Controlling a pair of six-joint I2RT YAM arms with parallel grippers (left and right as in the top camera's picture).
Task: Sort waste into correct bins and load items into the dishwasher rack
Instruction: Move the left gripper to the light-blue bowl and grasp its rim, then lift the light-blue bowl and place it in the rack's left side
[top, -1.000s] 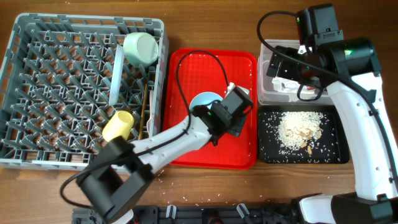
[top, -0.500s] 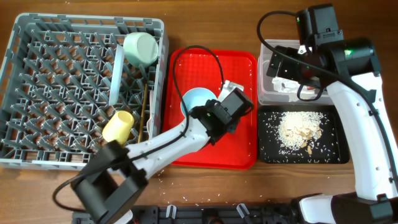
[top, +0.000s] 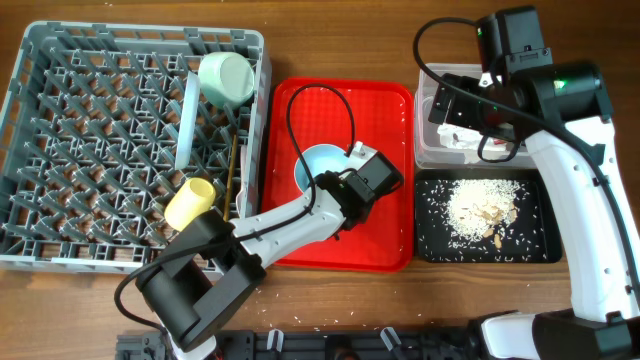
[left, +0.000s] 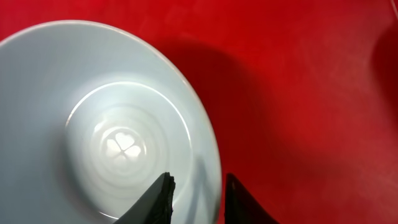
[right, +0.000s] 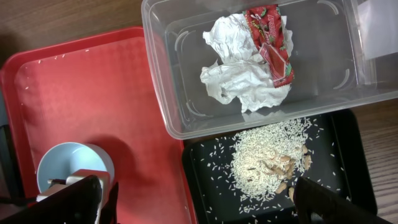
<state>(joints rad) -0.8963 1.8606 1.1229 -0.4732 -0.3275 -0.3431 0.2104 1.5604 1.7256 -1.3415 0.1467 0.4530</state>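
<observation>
A pale mint-blue bowl (top: 315, 165) sits upright on the red tray (top: 340, 110). My left gripper (top: 343, 183) is at its right rim. The left wrist view shows the gripper (left: 198, 183) closing on the bowl (left: 93, 112), one finger inside and one outside over the tray (left: 311, 93). My right gripper (top: 458, 100) hangs open above the clear tub (top: 425, 150), holding nothing. The tub (right: 161, 81) holds crumpled tissue (right: 239, 78) and a red wrapper (right: 270, 43). Rice and scraps (right: 267, 158) lie in the black tray (right: 205, 186). The right gripper (right: 199, 205) spans wide.
The grey dishwasher rack (top: 100, 130) fills the left side. It holds a second bowl (top: 227, 77), a plate on edge (top: 188, 120), a yellow cup (top: 190, 203) and chopsticks (top: 233, 170). Loose rice grains speckle the table near the front edge.
The left gripper shifted at the bowl's rim and the bowl slid slightly left on the red tray. The right arm has not moved.
</observation>
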